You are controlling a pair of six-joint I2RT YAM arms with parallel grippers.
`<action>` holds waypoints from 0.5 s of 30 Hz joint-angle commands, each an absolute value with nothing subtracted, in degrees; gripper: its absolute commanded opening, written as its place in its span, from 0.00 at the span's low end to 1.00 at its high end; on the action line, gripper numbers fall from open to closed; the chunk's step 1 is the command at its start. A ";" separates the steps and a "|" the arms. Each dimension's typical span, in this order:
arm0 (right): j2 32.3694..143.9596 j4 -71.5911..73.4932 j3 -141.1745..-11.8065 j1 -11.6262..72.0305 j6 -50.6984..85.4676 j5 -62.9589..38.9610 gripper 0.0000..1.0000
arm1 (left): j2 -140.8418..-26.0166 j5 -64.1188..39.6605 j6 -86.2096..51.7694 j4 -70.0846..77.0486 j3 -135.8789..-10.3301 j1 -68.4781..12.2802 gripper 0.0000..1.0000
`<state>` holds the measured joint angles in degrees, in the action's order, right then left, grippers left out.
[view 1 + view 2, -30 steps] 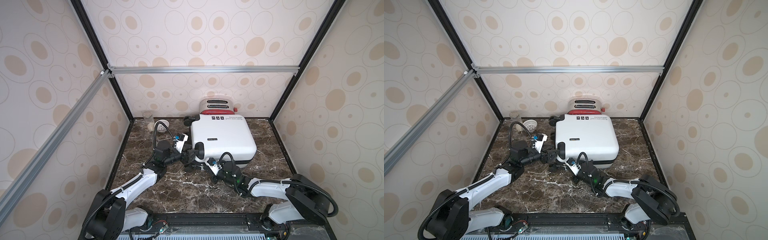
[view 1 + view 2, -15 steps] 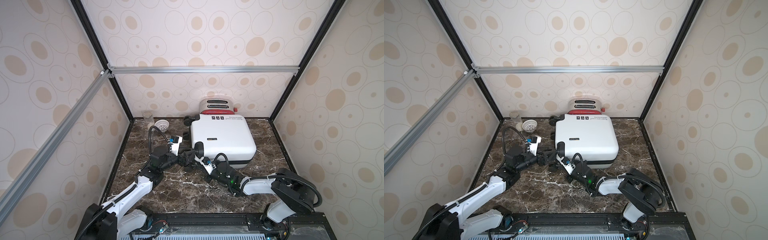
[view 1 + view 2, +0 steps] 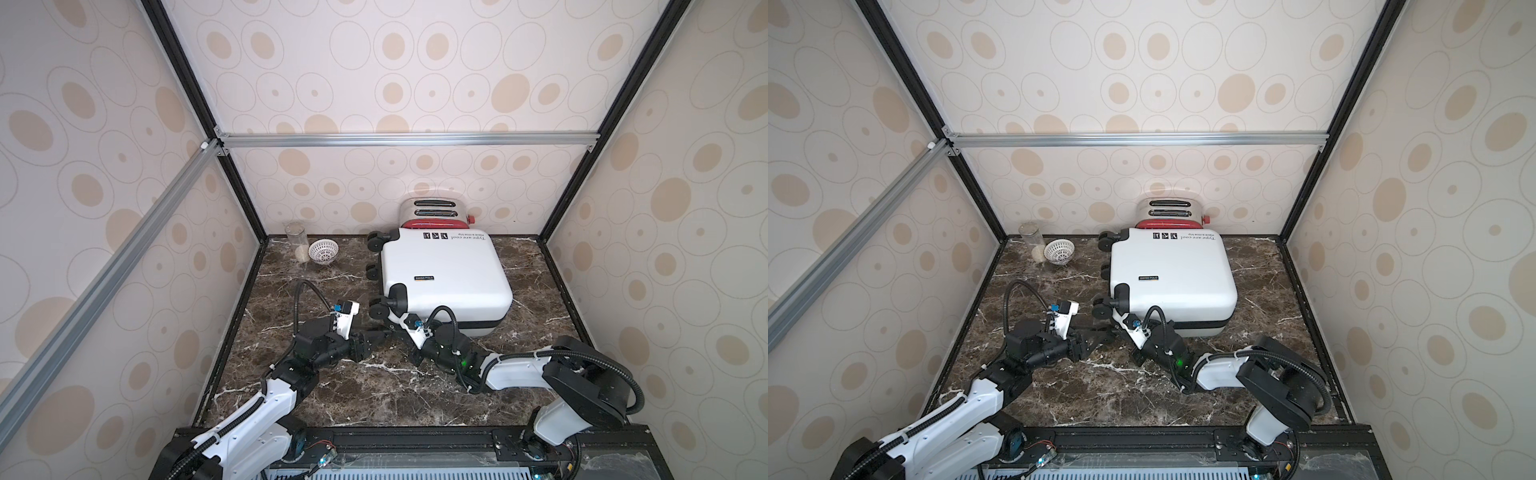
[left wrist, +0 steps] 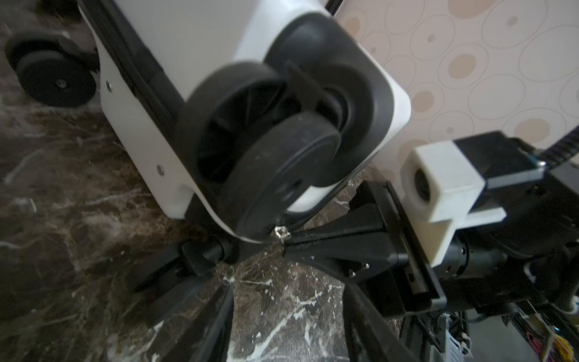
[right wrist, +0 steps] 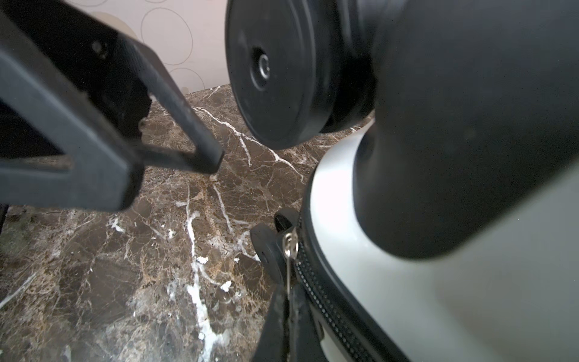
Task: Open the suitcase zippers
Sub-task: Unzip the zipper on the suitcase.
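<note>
Right wrist view has one white suitcase [image 5: 423, 297] up close, with its zippers [image 5: 326, 294] running as a single black band round the seam. I count one silvery zipper pull [image 5: 289, 243], low at the near left corner under a blurred wheel [image 5: 269, 72]. My right gripper [image 5: 287, 297] is pinched on its thin tab. In both top views the suitcase lies flat on the marble table [image 3: 374, 399], right of centre toward the back, three wheels showing. That corner hides my right fingertips there. My left gripper [image 3: 380, 336] sits just beside the corner, fingers spread, holding nothing. Behind the suitcase stands one toaster [image 3: 434, 210], its lower part hidden. One jar [image 3: 296, 245] and one white basket [image 3: 323, 251] stand far left.
</note>
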<state>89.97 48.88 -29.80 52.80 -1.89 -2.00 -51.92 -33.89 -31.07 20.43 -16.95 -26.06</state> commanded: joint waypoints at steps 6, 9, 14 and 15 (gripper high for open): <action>89.02 53.53 -30.84 53.48 -1.84 -6.93 0.00 | -57.99 -35.05 -41.30 41.48 -12.95 -30.00 0.51; 89.19 53.91 -30.76 53.48 -1.75 -6.95 0.00 | -59.02 -29.86 -44.79 49.81 -9.67 -31.39 0.46; 89.56 54.57 -30.70 53.53 -1.49 -7.01 0.00 | -60.51 -23.29 -46.11 54.81 -8.86 -34.71 0.47; 89.57 54.58 -30.67 53.48 -1.41 -7.08 0.00 | -61.40 -22.82 -46.26 55.59 -9.09 -35.41 0.47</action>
